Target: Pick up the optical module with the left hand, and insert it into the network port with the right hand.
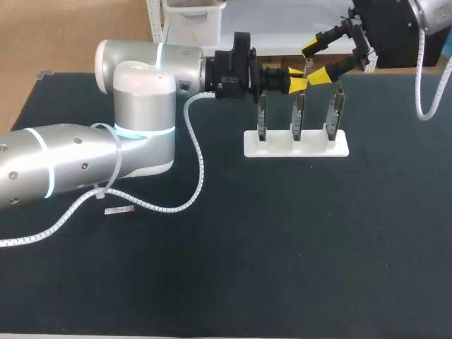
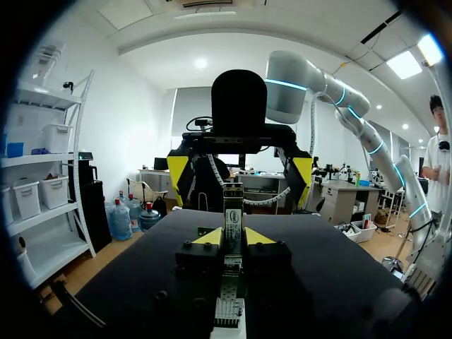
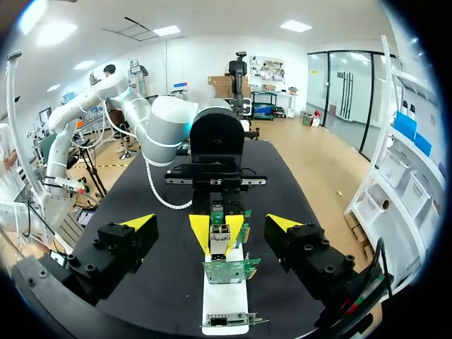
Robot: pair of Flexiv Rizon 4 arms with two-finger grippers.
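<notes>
The left gripper (image 1: 296, 83) fingers clamp the slim silver optical module (image 2: 232, 212) at upper centre, above the white stand (image 1: 279, 145) holding three green network cards (image 1: 299, 113). The right gripper (image 1: 319, 61) fingers stand wide, either side of it.

A black, matte surface (image 1: 339, 247) spans most of the scene under bright, even light. Its covering lies smooth and its far edge runs straight.

right fingers (image 3: 138, 223) wide apart | left fingers (image 3: 200, 232) clamp optical module (image 3: 219, 241) | network card (image 3: 230, 270) beside
</notes>
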